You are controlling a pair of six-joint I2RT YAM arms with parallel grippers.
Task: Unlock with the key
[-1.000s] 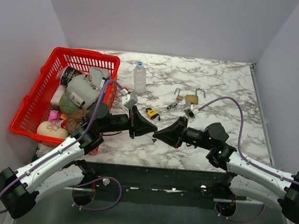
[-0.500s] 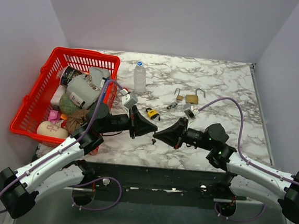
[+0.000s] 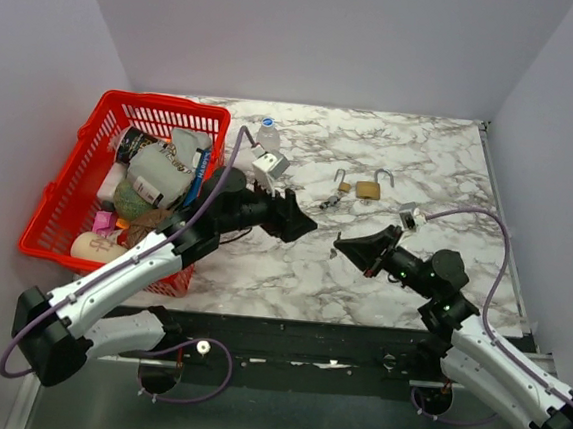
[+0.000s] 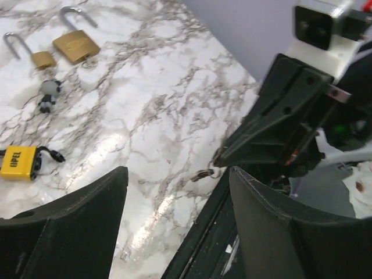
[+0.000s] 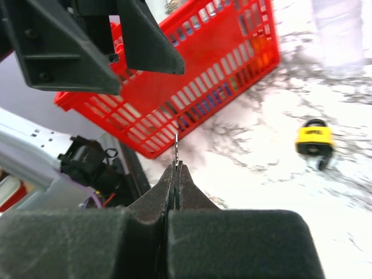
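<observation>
Three padlocks are on the table (image 3: pixel 442 158), and none has the key in it.

**Progress.** The task is at an early stage.
- The key (image 5: pixel 176 146) is in hand. Its thin blade protrudes from the tip of the right pincer (image 3: pixel 344 244), whose jaws are pressed fully together on it. It is held above the near half of the table, close to the middle.
- The left pincer (image 3: pixel 304 224) stands wide apart and empty over the middle of the table.
- Outstanding: steady a padlock, bring the key to its keyway, insert it and turn it.
- By position the yellow padlock (image 4: pixel 18 163) is the likely candidate, though this is a judgement only.

**Views compared.**
- The overhead view shows the large brass padlock (image 3: pixel 369 191) and the small brass padlock (image 3: pixel 343 185) side by side between the middle and the far edge. It also shows the red basket (image 3: pixel 56 204) at the left edge. It does not show the yellow padlock, which the left arm hides.
- The left wrist view shows the yellow padlock lying flat, apart from the brass pair, with a keyring charm (image 4: pixel 49 94) between them.
- The right wrist view alone shows the blade edge-on. It also shows the yellow padlock's shackle, which appears open.
- The brass shackles are both unlatched.
</observation>
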